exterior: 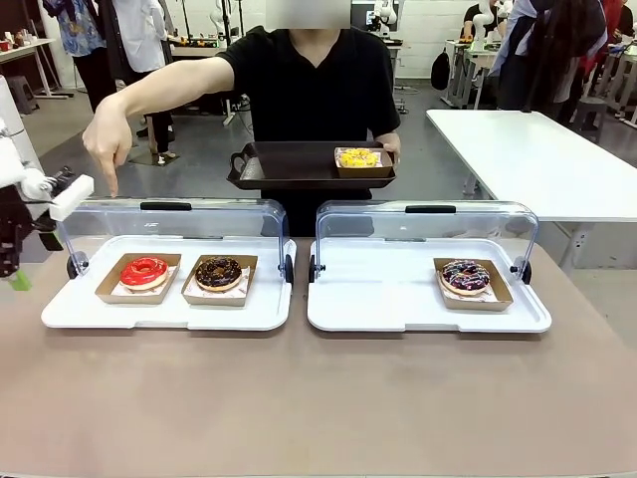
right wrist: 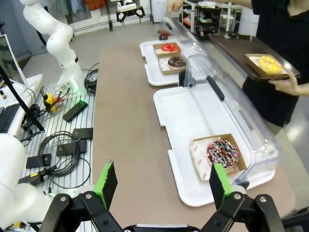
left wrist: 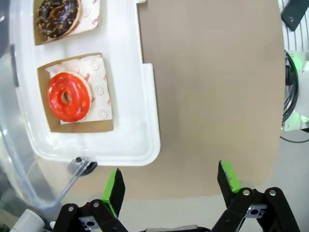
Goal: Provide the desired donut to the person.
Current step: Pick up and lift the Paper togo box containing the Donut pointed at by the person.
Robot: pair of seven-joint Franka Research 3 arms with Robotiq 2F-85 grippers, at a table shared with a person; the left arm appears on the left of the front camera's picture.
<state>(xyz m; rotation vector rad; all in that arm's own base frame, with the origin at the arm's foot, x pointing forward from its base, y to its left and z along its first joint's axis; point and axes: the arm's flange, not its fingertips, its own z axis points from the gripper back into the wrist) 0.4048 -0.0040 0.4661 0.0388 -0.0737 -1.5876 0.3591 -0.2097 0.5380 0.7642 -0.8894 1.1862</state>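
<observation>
- A person (exterior: 309, 90) in a black T-shirt points a hand (exterior: 107, 149) straight down over the red donut (exterior: 144, 271), fingertip just above the clear cover (exterior: 199, 221) behind it. I read that as the choice.
- The red donut sits in its cardboard tray (exterior: 111, 289) on a white display base (exterior: 149, 317), with a chocolate donut (exterior: 218, 272) just beside it, on the side away from the left claw.
- The left claw (left wrist: 171, 186) hangs over the worktop (left wrist: 207, 96) near the red donut, just off the base's edge, green pads wide apart and holding nothing. The right claw (right wrist: 161, 186), well apart from the red donut, is likewise spread and empty.
- Done well, the nearer left claw would come in from the uncovered robot side, low under the cover's lip. It should pinch the cardboard tray's near wall rather than the icing.
- The lift should stay level and keep clear of the chocolate neighbour and the pointing hand. The likely drop-off is the dark serving tray (exterior: 284, 171) the person holds beyond the red donut, next to the yellow donut (exterior: 358, 157) on it.
</observation>
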